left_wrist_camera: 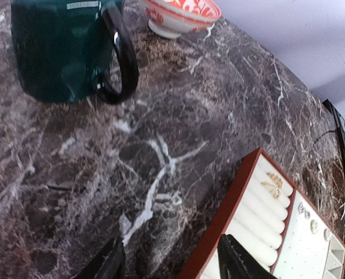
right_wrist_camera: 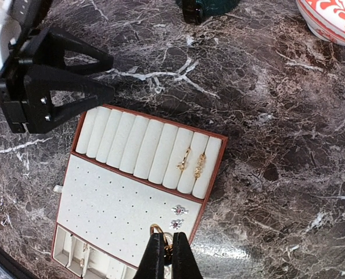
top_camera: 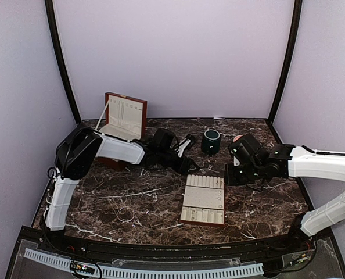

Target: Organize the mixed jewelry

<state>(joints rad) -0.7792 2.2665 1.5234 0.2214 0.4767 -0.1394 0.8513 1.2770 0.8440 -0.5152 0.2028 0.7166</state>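
Observation:
My right gripper [right_wrist_camera: 164, 239] is shut on a small gold ring [right_wrist_camera: 156, 228] and holds it over the cream tray [right_wrist_camera: 108, 203] near its right edge, just below two flower studs [right_wrist_camera: 179, 210]. Two gold rings [right_wrist_camera: 186, 158] sit in the tray's roll slots. My left gripper [right_wrist_camera: 110, 75] is open and empty, low over the marble by the tray's far left corner. Its fingers [left_wrist_camera: 105, 264] are both just outside the tray's red-brown rim [left_wrist_camera: 230, 203]. From above, the right gripper [top_camera: 229, 177] is at the tray's [top_camera: 202, 200] right side and the left gripper [top_camera: 193, 167] at its far left.
A dark green mug [top_camera: 211, 140] stands behind the tray, with a red-and-white bowl [top_camera: 237, 138] to its right, partly hidden by the right arm. The open red-brown wooden box [top_camera: 123, 116] stands at the back left. The table is dark marble.

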